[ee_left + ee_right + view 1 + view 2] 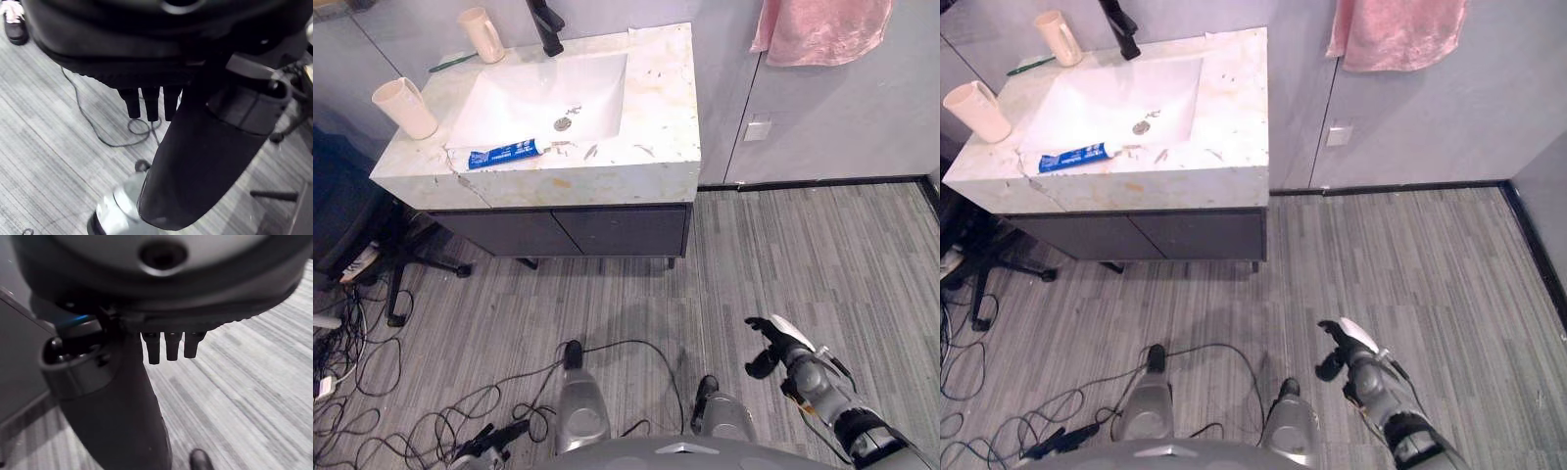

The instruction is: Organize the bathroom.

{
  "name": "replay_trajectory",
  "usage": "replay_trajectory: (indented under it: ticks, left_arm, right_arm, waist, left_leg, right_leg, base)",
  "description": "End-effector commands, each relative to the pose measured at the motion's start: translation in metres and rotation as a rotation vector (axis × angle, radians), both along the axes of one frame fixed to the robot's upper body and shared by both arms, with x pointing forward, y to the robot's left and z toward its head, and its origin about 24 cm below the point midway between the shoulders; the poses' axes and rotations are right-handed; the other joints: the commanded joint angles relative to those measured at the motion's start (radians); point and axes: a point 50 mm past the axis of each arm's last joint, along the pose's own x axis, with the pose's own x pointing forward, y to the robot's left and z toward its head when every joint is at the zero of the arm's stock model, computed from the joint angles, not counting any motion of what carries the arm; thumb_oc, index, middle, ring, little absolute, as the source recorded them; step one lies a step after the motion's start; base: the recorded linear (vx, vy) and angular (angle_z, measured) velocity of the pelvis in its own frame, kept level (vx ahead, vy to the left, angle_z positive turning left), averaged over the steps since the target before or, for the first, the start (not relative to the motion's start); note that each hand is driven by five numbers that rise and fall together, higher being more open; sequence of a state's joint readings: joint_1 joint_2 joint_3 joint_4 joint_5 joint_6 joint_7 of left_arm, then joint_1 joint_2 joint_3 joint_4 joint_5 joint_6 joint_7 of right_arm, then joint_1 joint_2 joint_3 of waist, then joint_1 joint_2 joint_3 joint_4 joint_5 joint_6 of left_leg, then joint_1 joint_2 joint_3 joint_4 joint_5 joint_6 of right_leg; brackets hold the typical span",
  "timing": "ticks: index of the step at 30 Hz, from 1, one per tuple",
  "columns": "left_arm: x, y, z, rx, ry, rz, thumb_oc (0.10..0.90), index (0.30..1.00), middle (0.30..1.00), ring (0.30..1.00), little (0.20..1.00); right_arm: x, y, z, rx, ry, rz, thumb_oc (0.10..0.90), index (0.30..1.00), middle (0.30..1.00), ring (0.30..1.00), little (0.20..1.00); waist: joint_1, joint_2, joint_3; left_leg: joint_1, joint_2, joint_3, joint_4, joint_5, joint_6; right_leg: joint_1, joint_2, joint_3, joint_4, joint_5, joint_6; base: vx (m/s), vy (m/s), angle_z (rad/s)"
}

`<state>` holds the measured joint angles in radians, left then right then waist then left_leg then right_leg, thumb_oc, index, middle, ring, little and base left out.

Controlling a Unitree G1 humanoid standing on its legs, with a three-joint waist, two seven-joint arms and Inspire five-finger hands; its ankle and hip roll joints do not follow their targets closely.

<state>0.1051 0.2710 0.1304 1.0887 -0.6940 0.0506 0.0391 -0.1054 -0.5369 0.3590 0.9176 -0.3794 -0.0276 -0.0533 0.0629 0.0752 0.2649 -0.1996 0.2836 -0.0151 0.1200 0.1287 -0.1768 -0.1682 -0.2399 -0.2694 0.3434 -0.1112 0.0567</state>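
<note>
- Marble counter (pixel 656 117): toothpaste (pixel 504 155) lies flat on the front edge, just before the basin (pixel 543 93). One cup (pixel 404 108) at the left edge, second cup (pixel 481 34) at the back by the faucet (pixel 545 24), with a toothbrush (pixel 452 62) beside it.
- Right hand (pixel 781 345) low over the floor, fingers loosely spread, holding nothing.
- Left hand (pixel 487 446) low at the bottom edge, fingers relaxed and empty in the wrist view.
- Both hands well apart from the counter, so nothing started.
- Suggest: step closer, square up, then reach the tube from above along its length.
</note>
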Motion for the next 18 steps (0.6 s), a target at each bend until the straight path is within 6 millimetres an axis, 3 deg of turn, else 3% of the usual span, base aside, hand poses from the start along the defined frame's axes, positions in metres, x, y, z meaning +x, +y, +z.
replay_trajectory:
  ticks: [1,4,10,15,16,17,18]
  left_arm:
    - [0.021,0.033,0.020,0.150,-0.067,-0.076,0.800,0.900,0.900,0.900,0.900]
    - [0.025,0.044,0.028,0.186,-0.081,-0.087,0.800,0.900,0.900,0.900,0.900]
    - [0.014,0.062,0.035,0.221,-0.070,-0.066,0.800,0.900,0.900,0.900,0.900]
    - [0.011,0.062,0.034,0.217,-0.058,-0.068,0.800,0.900,0.900,0.900,0.900]
    - [0.010,0.061,0.034,0.213,-0.055,-0.074,0.800,0.900,0.900,0.900,0.900]
    - [0.007,0.061,0.034,0.214,-0.040,-0.072,0.800,0.900,0.900,0.900,0.900]
    - [0.002,0.061,0.033,0.217,-0.027,-0.075,0.800,0.900,0.900,0.900,0.900]
  right_arm:
    - [0.014,0.012,0.009,0.051,-0.111,0.020,0.800,0.900,0.900,0.900,0.900]
    - [0.006,0.016,0.006,0.064,-0.100,0.031,0.800,0.900,0.900,0.900,0.900]
    - [0.004,0.014,0.005,0.088,-0.105,-0.028,0.800,0.900,0.900,0.900,0.900]
    - [-0.003,0.007,0.004,0.082,-0.102,-0.065,0.800,0.900,0.900,0.900,0.900]
    - [-0.004,0.006,0.003,0.075,-0.098,-0.065,0.800,0.900,0.900,0.900,0.900]
    - [-0.005,0.009,0.002,0.074,-0.094,-0.044,0.800,0.900,0.900,0.900,0.900]
    - [-0.004,0.013,0.001,0.083,-0.090,-0.028,0.800,0.900,0.900,0.900,0.900]
  waist:
    - [0.001,-0.025,0.057]
    - [0.002,-0.030,0.073]
    - [0.020,-0.034,0.077]
    - [0.040,-0.046,0.057]
    - [0.046,-0.050,0.054]
    - [0.059,-0.063,0.055]
    - [0.068,-0.065,0.057]
  left_leg:
    - [0.077,-0.068,0.112,0.083,-0.132,0.033]
    - [0.085,-0.104,0.105,0.102,-0.182,0.057]
    - [0.094,-0.091,0.106,0.115,-0.197,0.056]
    - [0.078,-0.103,0.101,0.123,-0.209,0.068]
    - [0.080,-0.112,0.105,0.121,-0.212,0.076]
    - [0.100,-0.136,0.125,0.101,-0.222,0.098]
    - [0.122,-0.135,0.158,0.087,-0.226,0.110]
  right_leg:
    - [0.024,-0.159,0.011,-0.075,0.080,0.147]
    - [0.043,-0.207,0.029,-0.100,0.128,0.178]
    - [0.078,-0.212,0.028,-0.150,0.155,0.196]
    - [0.096,-0.232,0.018,-0.170,0.181,0.200]
    - [0.096,-0.243,0.012,-0.165,0.201,0.201]
    - [0.056,-0.276,-0.008,-0.103,0.301,0.205]
    - [0.021,-0.297,-0.032,-0.022,0.331,0.205]
  base:
    - [0.03,0.116,0.43]
    - [0.08,0.126,0.43]
    - [0.04,0.030,0.08]
    - [-0.01,0.120,-0.04]
    - [0.00,0.151,-0.08]
    - [0.02,0.189,-0.16]
    - [0.06,0.186,-0.35]
